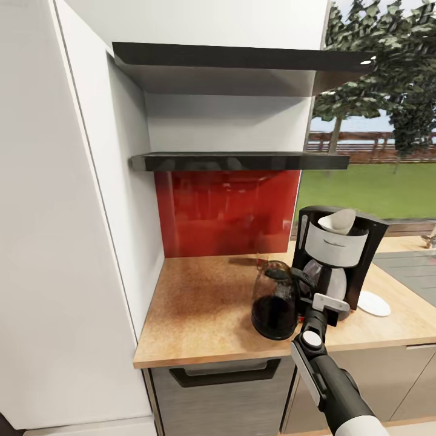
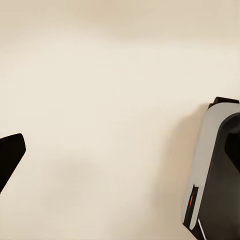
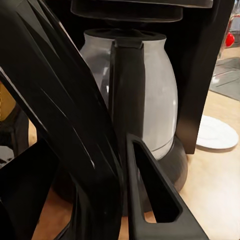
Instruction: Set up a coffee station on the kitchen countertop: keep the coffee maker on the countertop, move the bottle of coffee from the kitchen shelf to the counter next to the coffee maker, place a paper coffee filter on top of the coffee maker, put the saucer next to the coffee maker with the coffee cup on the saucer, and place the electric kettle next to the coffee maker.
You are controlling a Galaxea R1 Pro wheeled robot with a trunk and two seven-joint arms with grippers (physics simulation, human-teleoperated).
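Smoky glass is forming the electric kettle point(image 1: 275, 309), sitting on the counter point(image 1: 200, 309) just beside the coffee maker point(image 1: 339, 257); it is looking heavy, rigid and slick, best taken by its black loop handle, which the right pincer point(image 1: 321, 310) is clasping. No readable labels are showing.

My counter point(image 1: 200, 303) is a tan speckled slab over grey cabinet fronts. On it stands the coffee maker point(image 1: 339, 254), with the dark kettle point(image 1: 275, 303) touching or just beside it on one side and a white saucer point(image 1: 373, 303) just beside it on the other. The dark wall shelf point(image 1: 239, 161) above looks bare.
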